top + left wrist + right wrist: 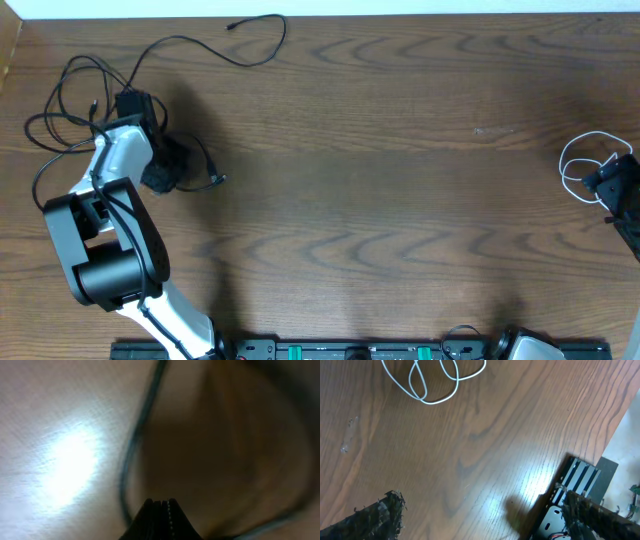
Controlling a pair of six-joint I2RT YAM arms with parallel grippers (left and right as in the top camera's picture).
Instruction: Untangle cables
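Note:
Several thin black cables [65, 110] lie tangled in loops at the far left. One strand [250, 30] trails toward the back edge, and a plug end [215, 182] lies to the right of the arm. My left gripper [130, 103] is down on this tangle. In the left wrist view its jaws [160, 506] are shut, and a blurred black cable [132, 450] runs in under them. The white cable [583, 165] lies coiled at the far right and also shows in the right wrist view [435, 387]. My right gripper [490, 515] is open and empty, just in front of that coil.
The brown wooden table [380, 180] spans the view. A black rail with arm mounts [350, 350] runs along the front edge; it also shows in the right wrist view [575, 480]. The left arm's body [105, 240] covers part of the left side.

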